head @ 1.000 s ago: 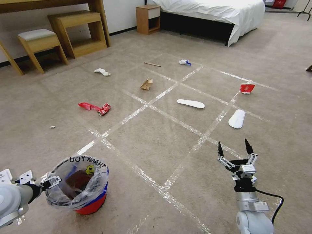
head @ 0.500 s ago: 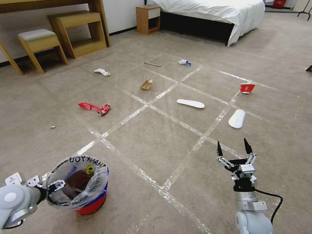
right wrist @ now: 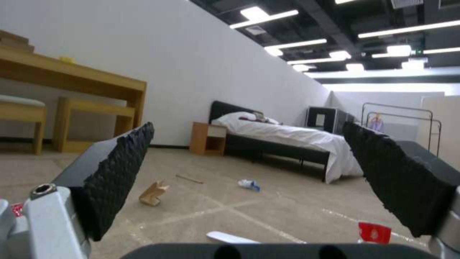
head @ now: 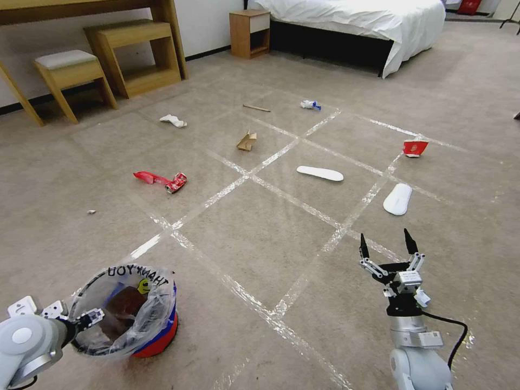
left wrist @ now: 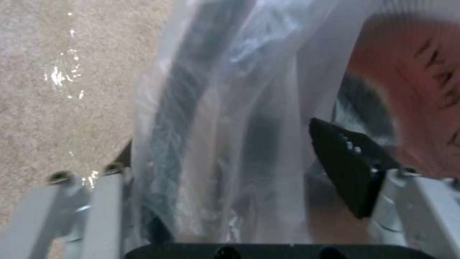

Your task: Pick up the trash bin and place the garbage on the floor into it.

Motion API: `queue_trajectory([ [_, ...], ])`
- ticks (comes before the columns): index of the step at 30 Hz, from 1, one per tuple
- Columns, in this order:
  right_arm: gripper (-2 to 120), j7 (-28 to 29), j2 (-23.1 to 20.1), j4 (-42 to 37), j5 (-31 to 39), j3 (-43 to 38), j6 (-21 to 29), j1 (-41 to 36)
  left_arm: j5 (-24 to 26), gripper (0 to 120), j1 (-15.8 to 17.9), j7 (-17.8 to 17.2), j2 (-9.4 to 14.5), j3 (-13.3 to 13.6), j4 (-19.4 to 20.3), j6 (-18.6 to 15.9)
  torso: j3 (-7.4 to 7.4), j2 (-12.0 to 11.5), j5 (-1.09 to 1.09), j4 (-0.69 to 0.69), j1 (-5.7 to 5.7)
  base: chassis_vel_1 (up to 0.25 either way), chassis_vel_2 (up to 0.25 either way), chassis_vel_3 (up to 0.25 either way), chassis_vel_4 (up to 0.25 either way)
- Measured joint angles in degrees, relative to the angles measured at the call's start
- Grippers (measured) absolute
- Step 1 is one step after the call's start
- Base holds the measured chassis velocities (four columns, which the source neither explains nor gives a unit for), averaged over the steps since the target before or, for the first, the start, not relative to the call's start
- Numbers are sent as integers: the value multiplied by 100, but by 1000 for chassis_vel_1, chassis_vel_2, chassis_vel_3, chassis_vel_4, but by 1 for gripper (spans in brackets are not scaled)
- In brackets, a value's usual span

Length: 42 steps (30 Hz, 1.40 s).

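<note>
Jaws of left gripper (left wrist: 258, 151) closing on trash bin (head: 154, 338) rim, per wrist cam.

Left gripper (head: 89, 317) on trash bin (head: 154, 336) rim

Whole head view shifts a bit, so camera moves, litter doesn't. Trash bin (head: 142, 325) now tilted toward left tool (head: 93, 316), rim leaning over, sits lower and further left in frame than a second ago. Left tool closing on bagged rim, arm lowered. Right tool (head: 387, 250) barely drifts, prongs spread.
</note>
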<state>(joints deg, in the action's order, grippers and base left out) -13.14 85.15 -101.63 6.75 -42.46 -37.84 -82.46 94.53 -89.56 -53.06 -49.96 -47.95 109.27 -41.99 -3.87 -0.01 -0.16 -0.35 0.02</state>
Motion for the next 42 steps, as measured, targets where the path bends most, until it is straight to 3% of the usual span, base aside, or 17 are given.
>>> queue_trajectory([
  [8,100,53,-36,42,9,10,-5,30,-23,39,-80,-1,-98,-13,87,0,1,0,9,1,0,0,0,0,0],
  [11,100,59,-38,98,17,20,-6,67,-26,23,-136,7,-86,-48,148,-5,0,0,4,-1,0,0,0,0,0],
  [18,100,62,7,146,14,69,2,119,45,1,-242,25,-10,-114,314,-22,0,-1,-1,-4,0,0,0,0,0],
  [29,100,62,4,130,20,65,25,138,216,0,-518,-353,-69,-273,819,-43,1,-1,5,1,1,0,0,0,0],
  [35,100,57,-34,74,50,31,49,133,808,0,-691,-838,-238,-489,1470,-42,1,-1,8,0,0,0,0,0,0],
  [42,100,77,-52,-5,45,16,114,142,1088,0,-791,-990,-302,-706,1964,-2,1,0,8,0,0,0,0,0,0],
])
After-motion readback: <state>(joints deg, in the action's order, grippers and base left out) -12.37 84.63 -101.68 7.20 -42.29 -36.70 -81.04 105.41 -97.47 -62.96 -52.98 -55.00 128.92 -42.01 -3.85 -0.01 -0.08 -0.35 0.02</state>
